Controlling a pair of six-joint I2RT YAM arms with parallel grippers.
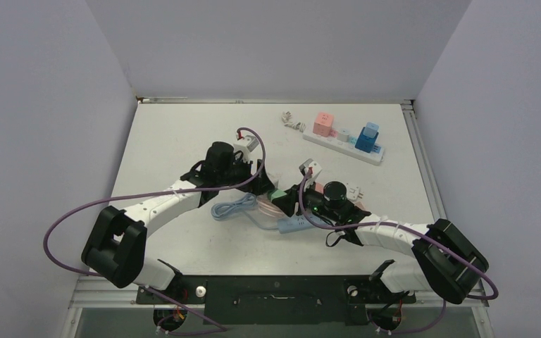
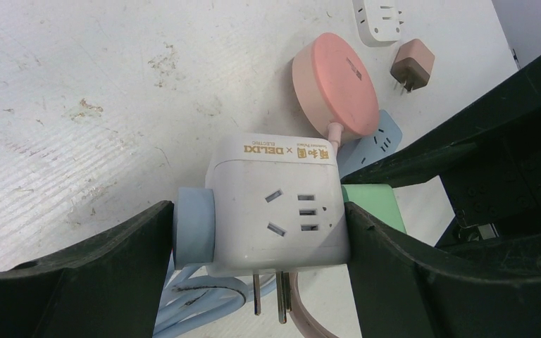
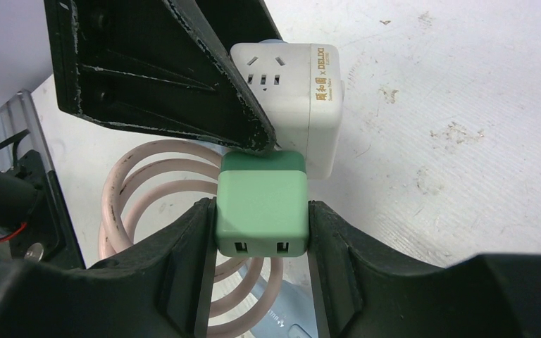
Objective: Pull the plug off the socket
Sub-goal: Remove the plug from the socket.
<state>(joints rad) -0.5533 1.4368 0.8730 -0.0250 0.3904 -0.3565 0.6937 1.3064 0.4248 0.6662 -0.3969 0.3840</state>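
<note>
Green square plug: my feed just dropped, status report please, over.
Right gripper shut on green square plug. Left gripper clamps white cube socket. Plug sits flush against socket, not yet out. Coiled pink cable below, nothing blocking.

Over by the desk's far right corner there's a white power strip (image 1: 332,144) with a pink cube (image 1: 323,124) and a blue adapter (image 1: 368,138) sitting on it.
</note>
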